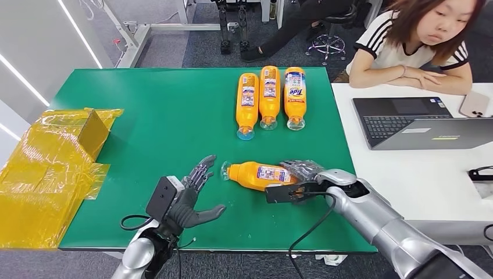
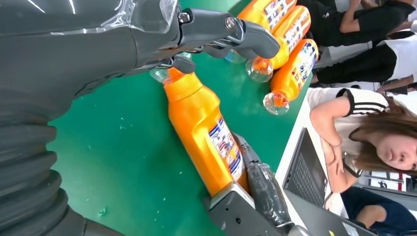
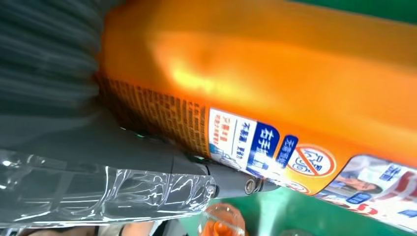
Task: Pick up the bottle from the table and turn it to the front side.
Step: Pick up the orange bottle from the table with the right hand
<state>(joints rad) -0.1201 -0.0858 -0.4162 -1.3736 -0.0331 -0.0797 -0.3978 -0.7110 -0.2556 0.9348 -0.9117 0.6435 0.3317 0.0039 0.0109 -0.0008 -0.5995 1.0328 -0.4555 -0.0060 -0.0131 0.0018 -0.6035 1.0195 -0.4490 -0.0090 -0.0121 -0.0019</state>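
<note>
Orange and lying on its side, the bottle (image 1: 260,175) rests on the green desk (image 1: 168,122), cap toward the left hand (image 1: 192,200). The right hand (image 1: 299,174) wraps its base, fingers (image 1: 302,168) curled over the far side. Left-hand fingers (image 1: 200,171) are spread, holding nothing, tips well above the cap's height.

place: robotics lab/office | cues: green test table (image 1: 174,116); laptop (image 1: 418,122); seated person (image 1: 415,43)
</note>
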